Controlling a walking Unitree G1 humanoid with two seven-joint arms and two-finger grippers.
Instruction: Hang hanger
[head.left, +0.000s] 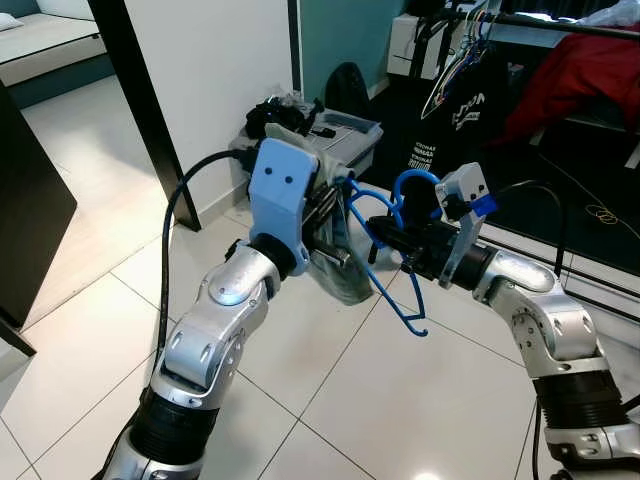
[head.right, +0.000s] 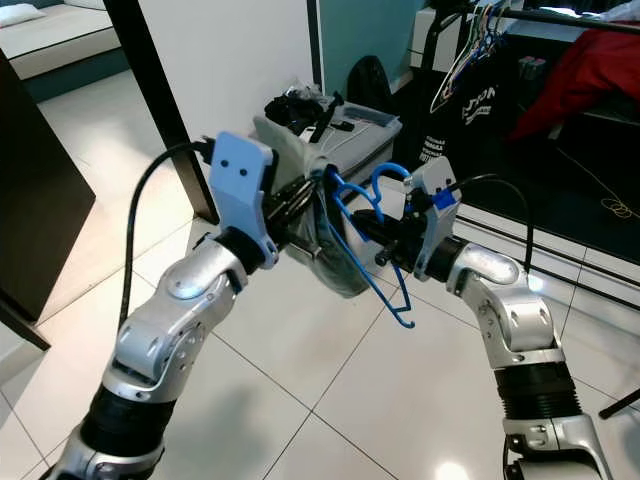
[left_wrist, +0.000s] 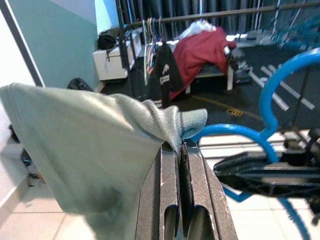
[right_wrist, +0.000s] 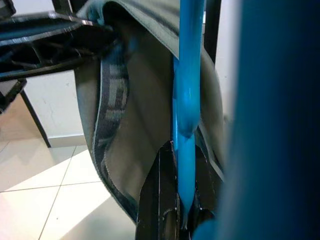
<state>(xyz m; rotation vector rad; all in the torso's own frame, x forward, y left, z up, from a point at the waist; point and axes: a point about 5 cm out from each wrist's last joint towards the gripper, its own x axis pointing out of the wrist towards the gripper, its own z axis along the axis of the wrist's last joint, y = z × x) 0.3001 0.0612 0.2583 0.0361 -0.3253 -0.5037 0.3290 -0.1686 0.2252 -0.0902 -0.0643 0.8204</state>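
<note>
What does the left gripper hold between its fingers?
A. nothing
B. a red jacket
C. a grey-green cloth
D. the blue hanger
C: the left gripper is shut on an edge of the grey-green cloth, while the right gripper clamps the blue hanger.

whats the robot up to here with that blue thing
It is dressing a blue hanger with a grey-green garment, held up over the tiled floor. The left tool is shut on a pinch of the cloth, and the right tool is shut on the hanger's bar. The clothes rail with other clothes stands ahead, so nothing is hung yet.
</note>
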